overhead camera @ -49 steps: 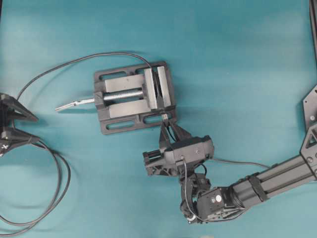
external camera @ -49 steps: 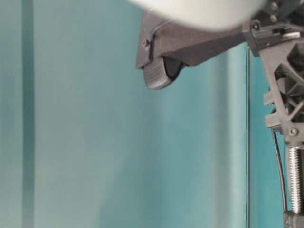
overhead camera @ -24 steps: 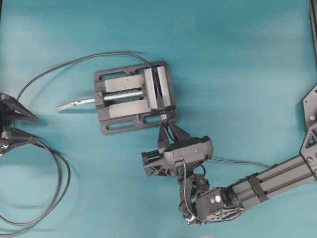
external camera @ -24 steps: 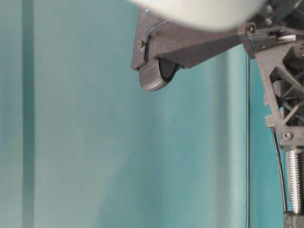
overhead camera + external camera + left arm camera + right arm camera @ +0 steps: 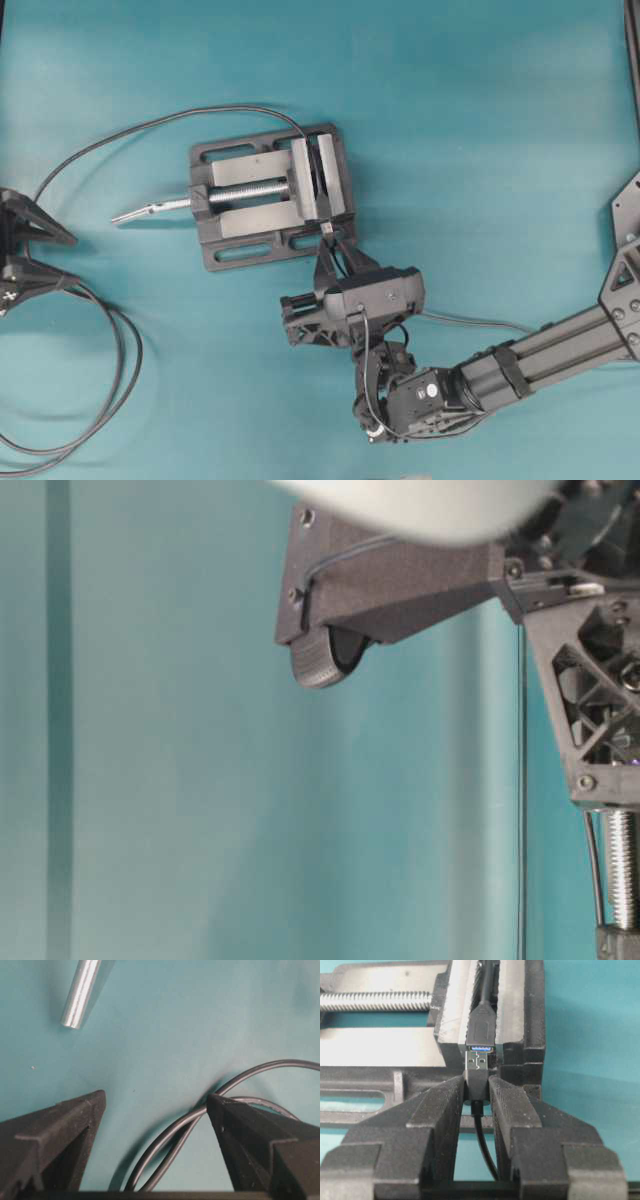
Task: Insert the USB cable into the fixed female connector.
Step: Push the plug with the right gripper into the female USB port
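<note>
Over the last second the right hand (image 5: pixel 476 1091) has crept toward the vise (image 5: pixel 270 195), bringing the USB cable (image 5: pixel 478 1071) closer; insertion looks imminent. Its fingers pinch the plug's dark body, the silver tip just short of the fixed female connector (image 5: pixel 481 1035), whose blue mouth sits clamped between the vise jaws. The left hand (image 5: pixel 155 1145) stands wide, empty, at the surface's left edge.

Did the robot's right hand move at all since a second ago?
Yes. In the overhead view the right hand has crept up and left toward the vise, which stayed put, bringing the plug closer to the socket.
</note>
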